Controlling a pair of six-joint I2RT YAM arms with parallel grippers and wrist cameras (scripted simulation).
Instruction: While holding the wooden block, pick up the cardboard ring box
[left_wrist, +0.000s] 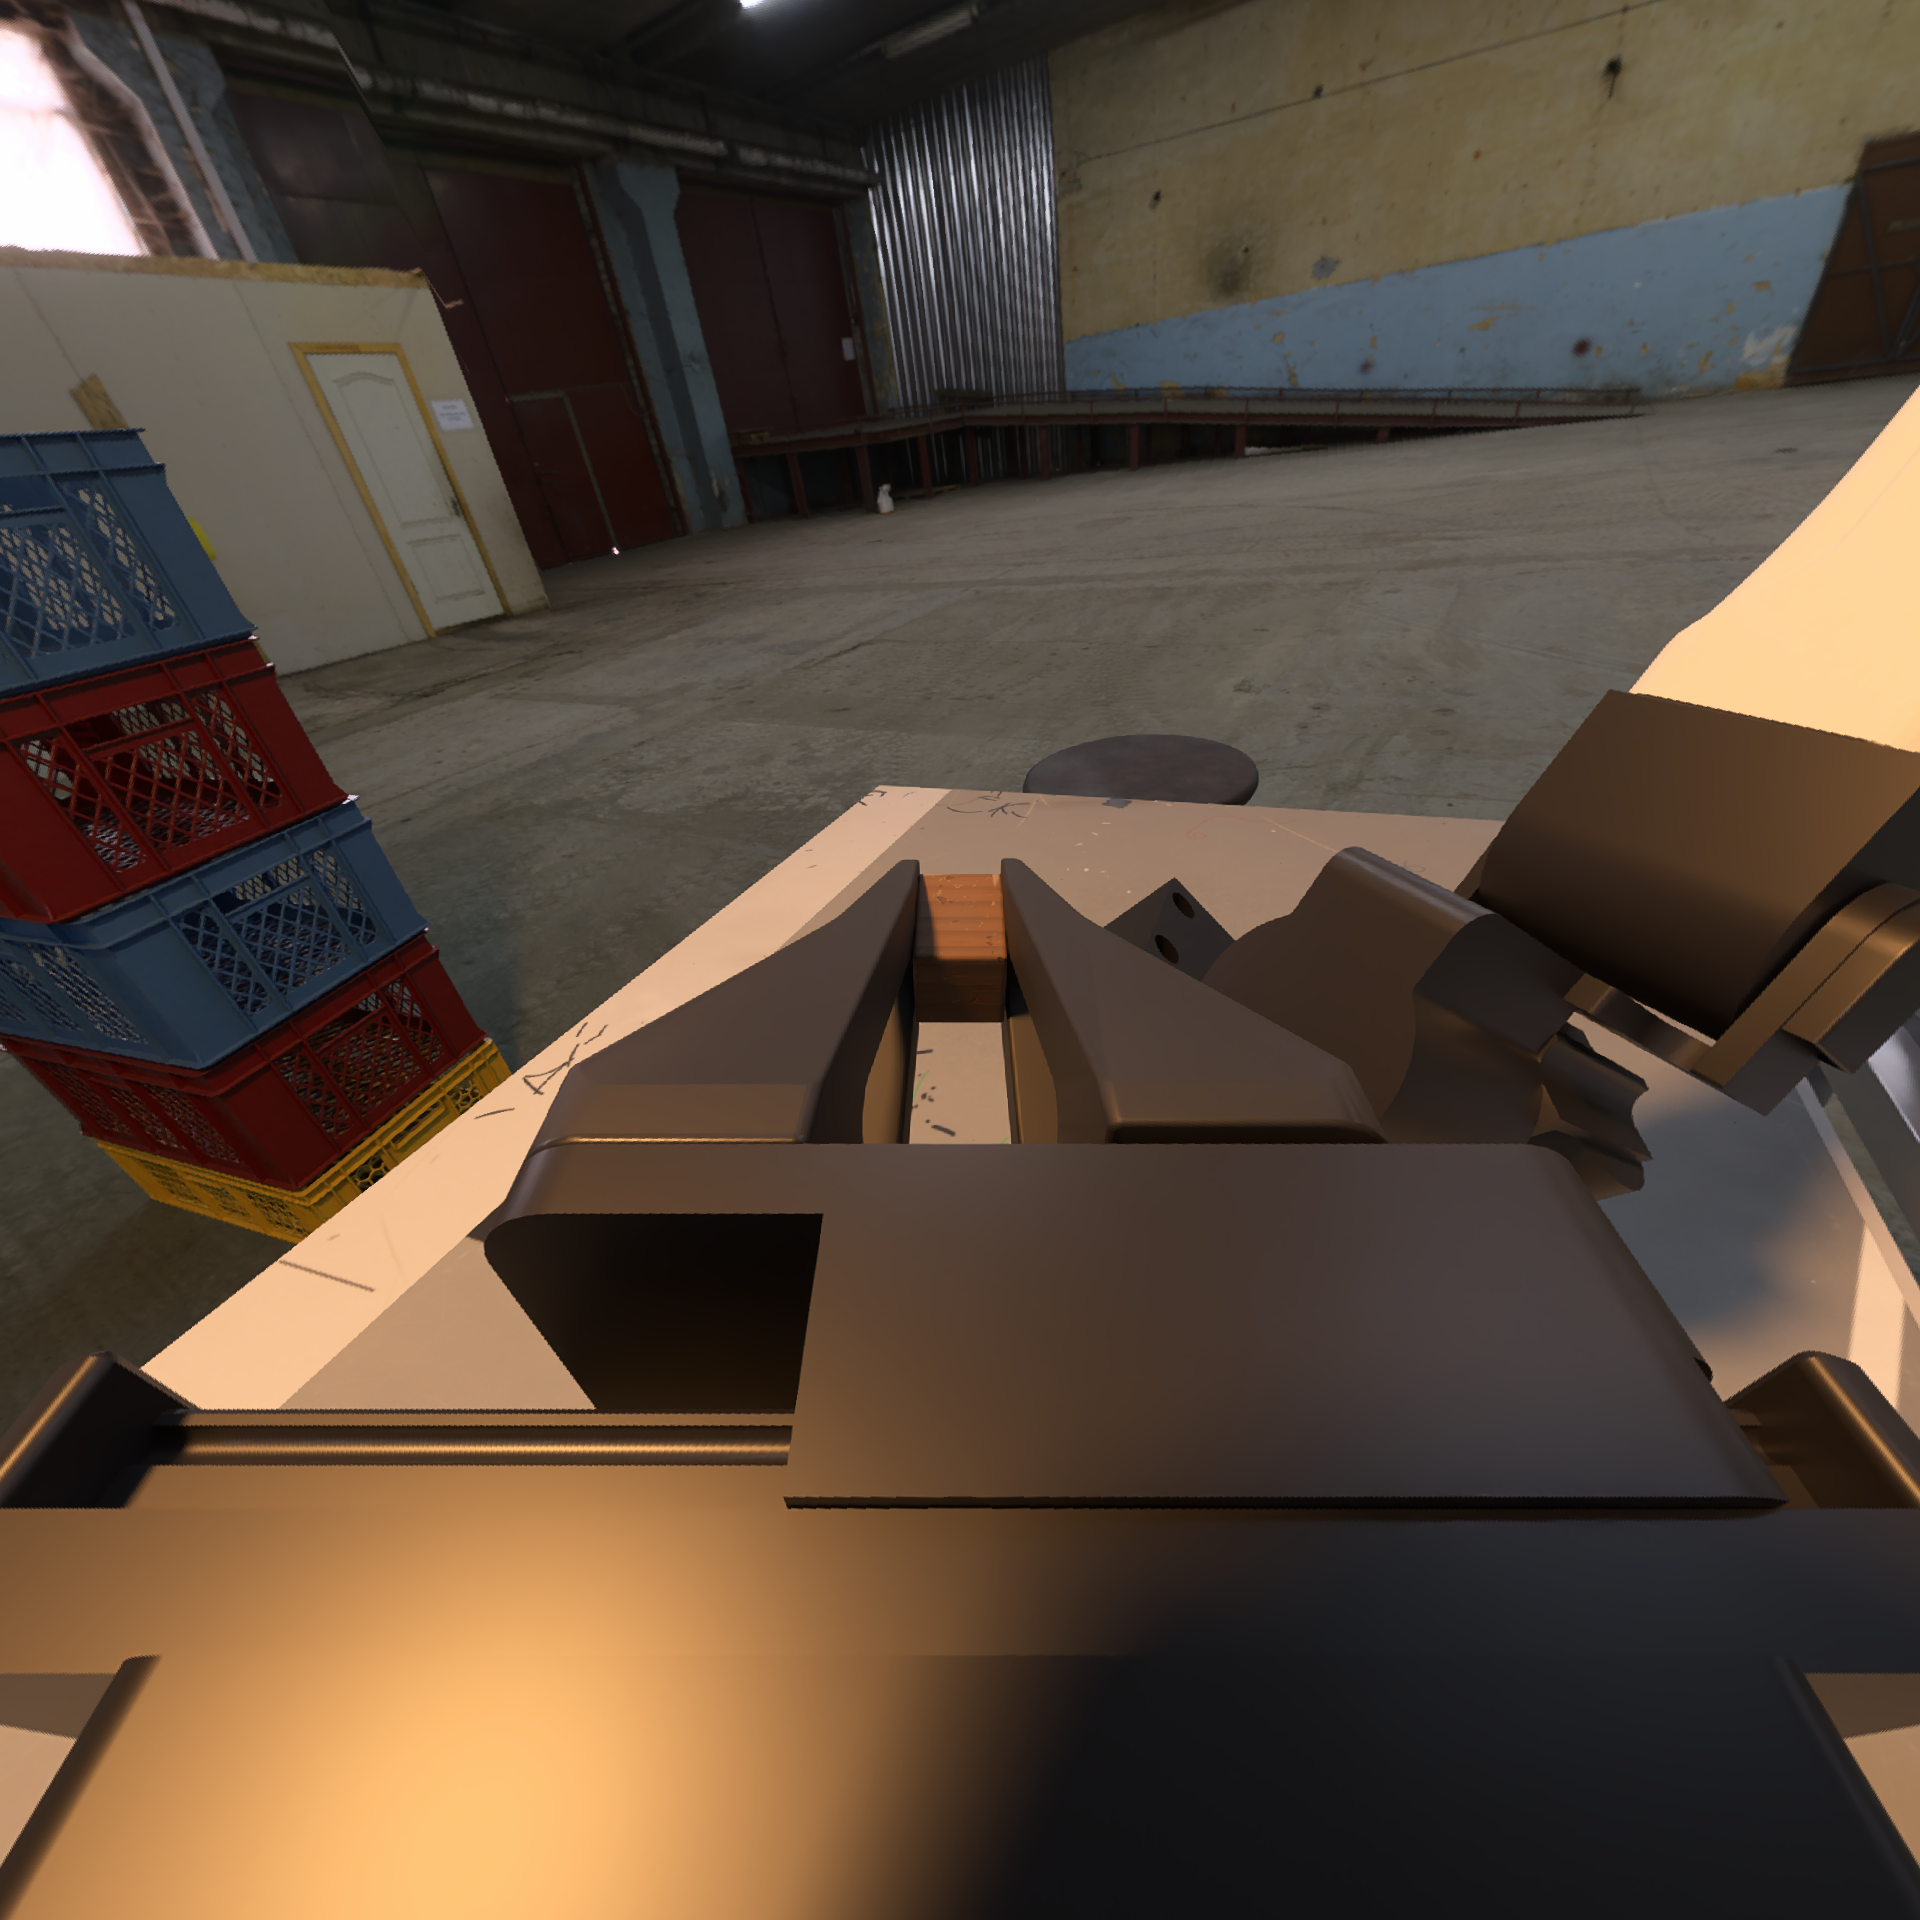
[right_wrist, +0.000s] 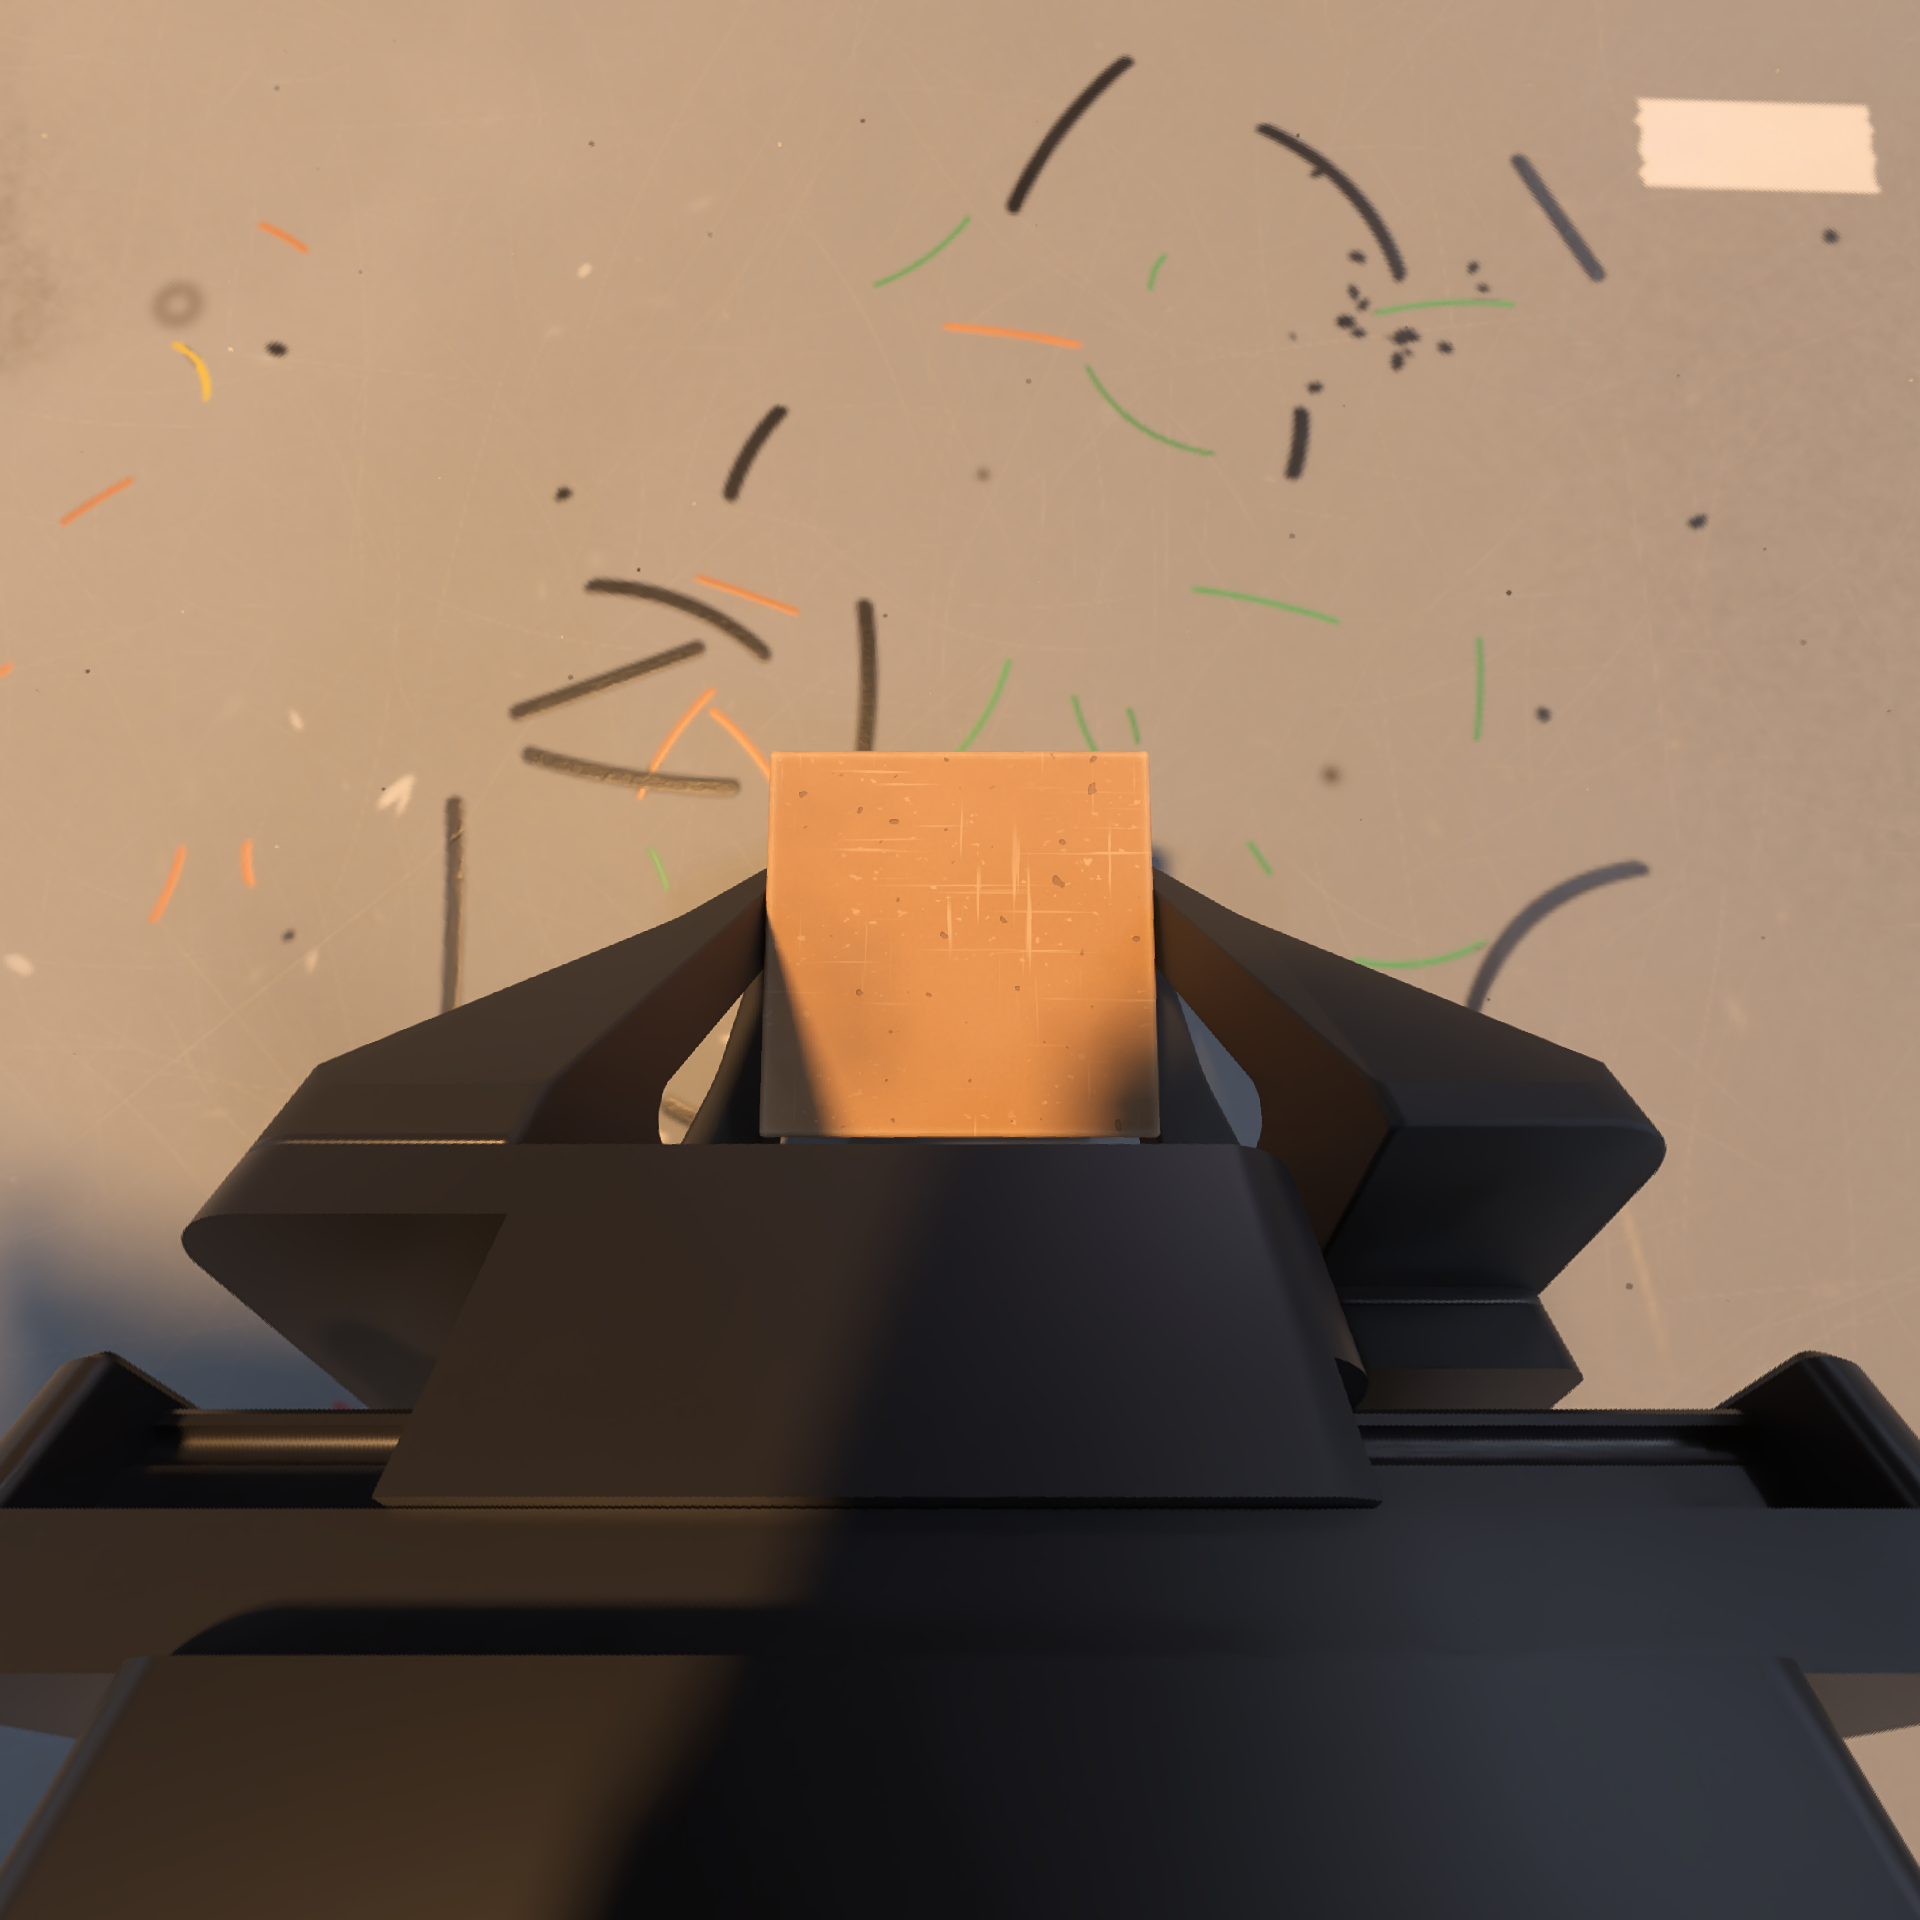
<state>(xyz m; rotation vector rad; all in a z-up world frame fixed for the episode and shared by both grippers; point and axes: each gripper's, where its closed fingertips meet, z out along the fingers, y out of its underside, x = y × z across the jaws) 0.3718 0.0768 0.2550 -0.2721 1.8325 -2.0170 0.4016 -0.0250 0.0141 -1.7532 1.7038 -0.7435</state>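
Observation:
In the left wrist view my left gripper (left_wrist: 961, 883) is shut on a small wooden block (left_wrist: 963, 920) with striped grain, held at the fingertips above the beige table (left_wrist: 727, 987). In the right wrist view my right gripper (right_wrist: 961, 914) looks straight down and is shut on the square orange-brown cardboard ring box (right_wrist: 961, 987). Its fingers (right_wrist: 717, 956) press the box's two sides and their tips are hidden behind it. I cannot tell whether the box touches the table (right_wrist: 416, 520). The right arm (left_wrist: 1662, 904) shows close by on the right of the left wrist view.
A tilted stack of blue, red and yellow crates (left_wrist: 187, 831) stands on the floor left of the table. A dark round stool (left_wrist: 1143, 769) sits beyond the table's far edge. A strip of white tape (right_wrist: 1756, 145) lies on the scribbled tabletop.

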